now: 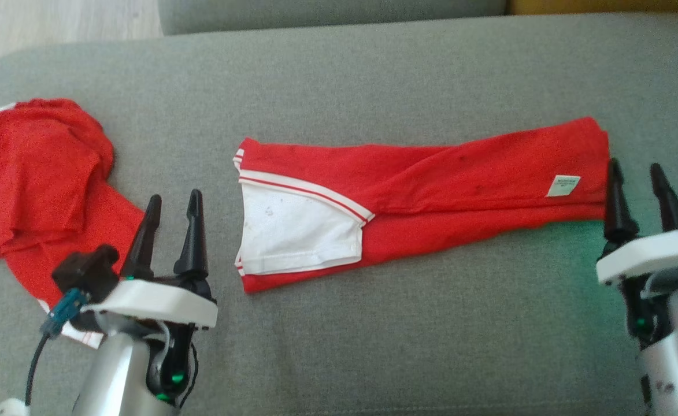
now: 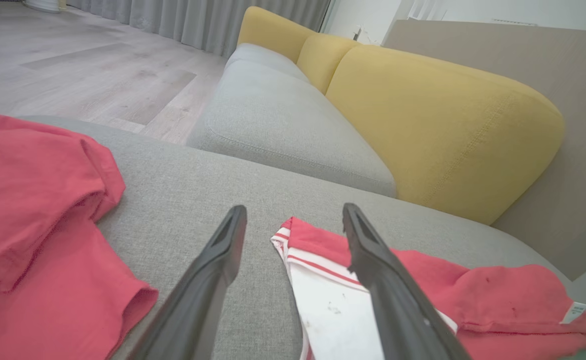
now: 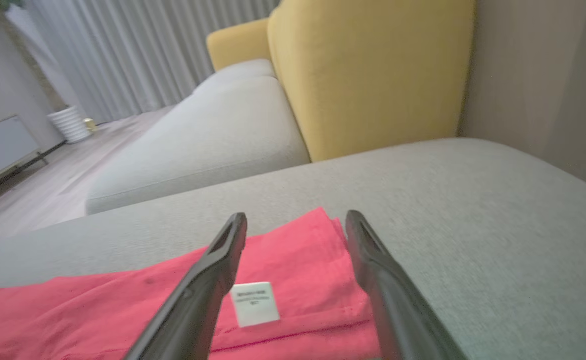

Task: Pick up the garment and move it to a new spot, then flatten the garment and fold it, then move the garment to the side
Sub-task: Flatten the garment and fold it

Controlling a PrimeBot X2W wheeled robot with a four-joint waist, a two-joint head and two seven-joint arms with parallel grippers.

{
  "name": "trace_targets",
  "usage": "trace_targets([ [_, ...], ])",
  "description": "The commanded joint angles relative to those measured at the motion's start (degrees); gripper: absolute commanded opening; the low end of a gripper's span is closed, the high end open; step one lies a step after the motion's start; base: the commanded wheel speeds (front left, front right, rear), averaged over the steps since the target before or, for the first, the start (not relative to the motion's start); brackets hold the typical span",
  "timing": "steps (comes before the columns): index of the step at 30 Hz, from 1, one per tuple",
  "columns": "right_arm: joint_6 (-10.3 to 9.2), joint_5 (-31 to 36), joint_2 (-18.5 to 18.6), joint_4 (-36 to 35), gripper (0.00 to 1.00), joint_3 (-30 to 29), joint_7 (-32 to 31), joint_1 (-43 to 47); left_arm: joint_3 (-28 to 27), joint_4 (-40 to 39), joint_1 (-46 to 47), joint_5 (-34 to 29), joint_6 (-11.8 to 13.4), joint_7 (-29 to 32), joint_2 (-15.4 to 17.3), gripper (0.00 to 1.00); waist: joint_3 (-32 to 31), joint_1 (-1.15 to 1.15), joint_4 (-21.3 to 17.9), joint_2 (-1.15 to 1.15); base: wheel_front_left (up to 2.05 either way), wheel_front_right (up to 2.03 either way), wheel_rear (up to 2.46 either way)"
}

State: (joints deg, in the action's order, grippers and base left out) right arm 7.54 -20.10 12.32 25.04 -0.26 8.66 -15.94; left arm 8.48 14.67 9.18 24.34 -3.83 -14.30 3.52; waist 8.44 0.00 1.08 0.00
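The garment [image 1: 431, 185] is red with a white panel at its left end and a white label near its right end. It lies folded into a long strip across the middle of the grey cushion [image 1: 373, 323]. My left gripper [image 1: 175, 196] stands open and empty just left of the white panel. In the left wrist view, the left gripper [image 2: 294, 209] hovers over bare cushion beside the garment [image 2: 497, 295]. My right gripper [image 1: 635, 166] is open and empty at the strip's right end. The right wrist view shows the right gripper [image 3: 296, 216] above the garment [image 3: 297, 255] and its label [image 3: 255, 302].
A second red garment [image 1: 38, 179] with white trim lies bunched at the cushion's left end, partly under my left arm; it also appears in the left wrist view [image 2: 33, 200]. Behind are another grey seat [image 2: 278, 120], yellow backrests [image 2: 437, 120] and wooden floor [image 2: 73, 65].
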Motion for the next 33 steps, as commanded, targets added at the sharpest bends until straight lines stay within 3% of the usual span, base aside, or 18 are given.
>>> trace_targets([
  [1,-0.05,-0.1,-0.7,0.3,1.00,-2.2,-1.7,-3.9,-2.5,-1.4,3.4,-0.9,-0.7,-0.7,0.2,1.00,1.6,0.00,0.2,0.00,0.00,0.00,0.00],
  [9,-0.05,1.8,-3.3,10.3,1.00,-11.7,-13.3,-11.7,-2.5,0.0,6.1,-2.2,-2.2,-0.7,-0.5,1.00,6.0,0.00,1.6,0.00,0.00,0.00,0.00],
  [22,-0.05,7.3,-4.7,15.1,1.00,-16.4,-22.4,-16.3,-2.9,0.4,9.3,-1.8,-2.6,-0.7,-0.6,1.00,9.5,0.00,2.3,0.00,0.00,0.00,0.00],
  [23,-0.05,7.1,-4.9,15.0,0.84,-16.2,-22.9,-16.4,-2.9,0.5,9.5,-1.8,-2.6,-0.7,-0.6,1.00,9.6,0.00,2.3,0.00,0.00,0.00,0.00],
  [24,-0.05,6.9,-5.0,14.8,0.18,-16.0,-23.3,-16.4,-2.9,0.6,9.7,-1.8,-2.6,-0.7,-0.6,1.00,9.7,0.00,2.2,0.00,0.00,0.00,0.00],
  [25,-0.05,6.7,-5.0,14.4,0.00,-15.8,-23.4,-16.4,-3.0,0.6,9.9,-1.7,-2.6,-0.7,-0.6,1.00,9.7,0.00,2.1,0.00,0.00,0.00,0.00],
  [33,-0.05,9.1,-2.6,10.9,0.00,-18.5,-20.9,-15.0,-3.8,0.9,10.0,-1.9,-2.4,-0.7,-0.6,1.00,9.0,0.00,1.1,0.00,0.00,0.00,0.00],
])
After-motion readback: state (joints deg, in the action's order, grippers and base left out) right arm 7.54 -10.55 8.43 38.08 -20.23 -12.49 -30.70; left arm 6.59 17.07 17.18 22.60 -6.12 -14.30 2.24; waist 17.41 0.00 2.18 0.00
